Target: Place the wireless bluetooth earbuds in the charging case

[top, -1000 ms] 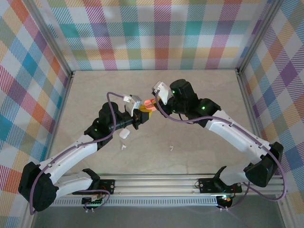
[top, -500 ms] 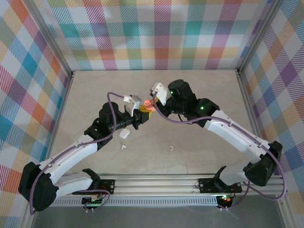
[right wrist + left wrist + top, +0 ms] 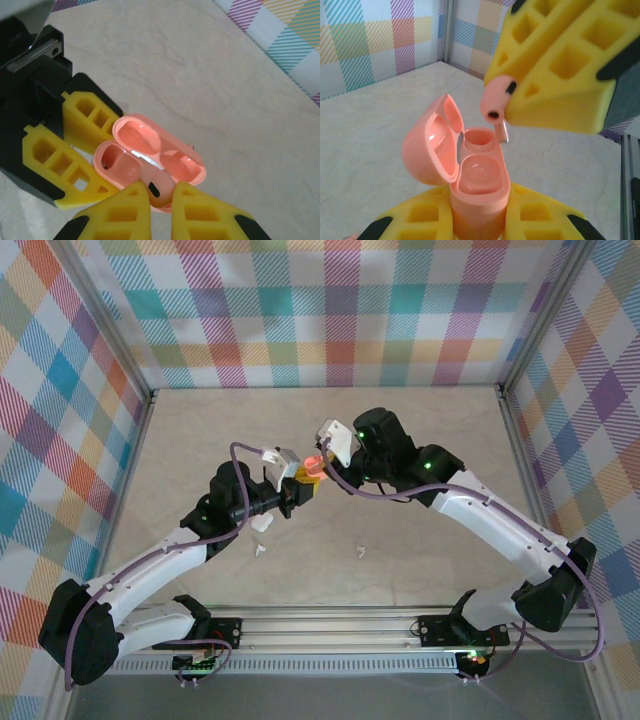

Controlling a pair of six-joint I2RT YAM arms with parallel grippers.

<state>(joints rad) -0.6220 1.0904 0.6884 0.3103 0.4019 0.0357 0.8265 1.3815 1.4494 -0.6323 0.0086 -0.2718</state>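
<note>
Pink bud poised right over the open case!

The left gripper (image 3: 479,217) has its yellow fingers clamped on the body of the salmon-pink pebble-shaped charging case (image 3: 479,175), which stands upright with its lid hinged back wide and both wells open to view. Up top, the right gripper (image 3: 161,194) pinches the stubby salmon-pink plastic earbud (image 3: 494,99) between its yellow fingertips, stem aimed down at the far well. The tip is right at the rim; touching or not, can't tell. Down on the beige marbled tabletop (image 3: 420,430), a tiny white earbud (image 3: 259,549) and a second white earbud (image 3: 358,552) lie well apart from the case, nearer the arm bases.
</note>
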